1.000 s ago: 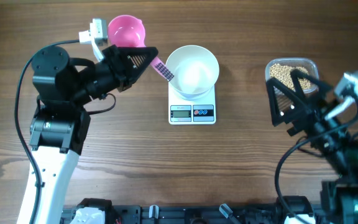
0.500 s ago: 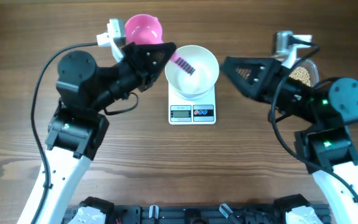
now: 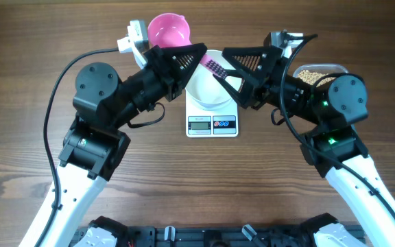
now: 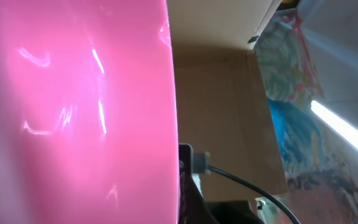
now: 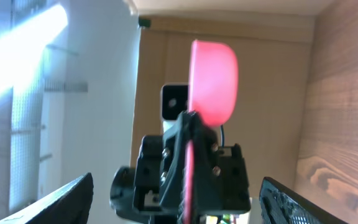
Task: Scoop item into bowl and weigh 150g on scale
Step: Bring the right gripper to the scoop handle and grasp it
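Left fingers [image 3: 187, 58]: closed on the handle of a pink scoop [image 3: 169, 31]. The scoop is held above the tabletop [image 3: 149, 171]. Its cup lies toward the far edge and its handle reaches out over the rim of the bowl [image 3: 199, 101]. In the left wrist view the pink cup [image 4: 73, 112] fills the left half of the picture; the fingers themselves are not seen there.

Right fingers [image 3: 249, 62]: spread wide, nothing gripped. In the overhead view they are pointed at the free end of the scoop handle, one tip on each side of it. Whether they touch it cannot be told. In the right wrist view the two fingers [image 5: 61, 199] are seen at the lower corners, far apart, with the scoop [image 5: 214, 81] edge-on in the middle beyond them.

Bowl: white, seated on the scale [image 3: 212, 125] at mid-tabletop.

Beans [image 3: 314, 75]: heaped in a clear container [image 3: 334, 67] to the right of the bowl, partly hidden by the right arm.

Writing: the scale display and the button panel beside it are too small to read. A dark pattern is seen on the scoop handle; no letters can be made out.
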`<state>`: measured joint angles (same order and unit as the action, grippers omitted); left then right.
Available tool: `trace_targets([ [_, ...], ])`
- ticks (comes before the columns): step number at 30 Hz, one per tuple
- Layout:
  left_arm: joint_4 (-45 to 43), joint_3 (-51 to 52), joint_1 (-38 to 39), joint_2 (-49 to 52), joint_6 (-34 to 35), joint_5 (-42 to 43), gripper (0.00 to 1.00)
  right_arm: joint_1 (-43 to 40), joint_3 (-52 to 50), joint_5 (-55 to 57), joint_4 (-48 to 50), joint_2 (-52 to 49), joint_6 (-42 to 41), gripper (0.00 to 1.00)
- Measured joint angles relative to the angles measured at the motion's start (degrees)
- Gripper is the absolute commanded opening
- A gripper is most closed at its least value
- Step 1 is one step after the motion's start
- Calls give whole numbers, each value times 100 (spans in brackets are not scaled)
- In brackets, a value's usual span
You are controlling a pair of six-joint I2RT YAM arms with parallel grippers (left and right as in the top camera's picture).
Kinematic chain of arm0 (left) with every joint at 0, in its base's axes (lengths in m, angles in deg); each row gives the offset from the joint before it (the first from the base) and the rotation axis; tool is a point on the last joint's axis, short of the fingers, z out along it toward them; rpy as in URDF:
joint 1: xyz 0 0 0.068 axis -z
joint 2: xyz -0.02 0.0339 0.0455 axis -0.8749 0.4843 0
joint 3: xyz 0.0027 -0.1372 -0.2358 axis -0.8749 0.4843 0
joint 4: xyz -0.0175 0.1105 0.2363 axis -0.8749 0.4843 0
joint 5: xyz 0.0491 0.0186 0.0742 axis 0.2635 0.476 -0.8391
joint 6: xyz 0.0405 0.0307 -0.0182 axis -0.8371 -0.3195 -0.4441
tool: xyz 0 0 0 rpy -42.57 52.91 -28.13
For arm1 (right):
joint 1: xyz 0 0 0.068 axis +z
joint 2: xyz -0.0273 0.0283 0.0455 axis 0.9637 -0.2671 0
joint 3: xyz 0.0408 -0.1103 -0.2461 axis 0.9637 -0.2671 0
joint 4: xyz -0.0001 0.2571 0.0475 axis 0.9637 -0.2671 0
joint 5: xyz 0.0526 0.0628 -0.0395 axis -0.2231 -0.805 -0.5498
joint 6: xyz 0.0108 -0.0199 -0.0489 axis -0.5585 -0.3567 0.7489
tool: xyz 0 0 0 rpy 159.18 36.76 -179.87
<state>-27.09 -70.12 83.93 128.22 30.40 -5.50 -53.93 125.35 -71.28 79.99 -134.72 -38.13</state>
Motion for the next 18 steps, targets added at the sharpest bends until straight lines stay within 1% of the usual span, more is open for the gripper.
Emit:
trace_targets([
  [4,-50,0,0,7,35,0,4,2,0,55,-240,-20,-304,86],
  [5,-50,0,0,9,35,0,4,2,0,72,-197,-31,-378,77],
  [6,-52,0,0,15,35,0,4,13,0,85,-149,-37,-417,71],
  [7,-50,0,0,15,35,-2,4,26,0,98,-131,-42,-407,68],
  [9,-52,0,0,35,35,0,4,105,0,146,-127,-52,-457,60],
  [15,-48,0,0,166,35,0,4,313,0,302,-131,-140,-470,50],
  [18,-48,0,0,203,35,0,4,374,0,358,-133,-173,-472,42],
])
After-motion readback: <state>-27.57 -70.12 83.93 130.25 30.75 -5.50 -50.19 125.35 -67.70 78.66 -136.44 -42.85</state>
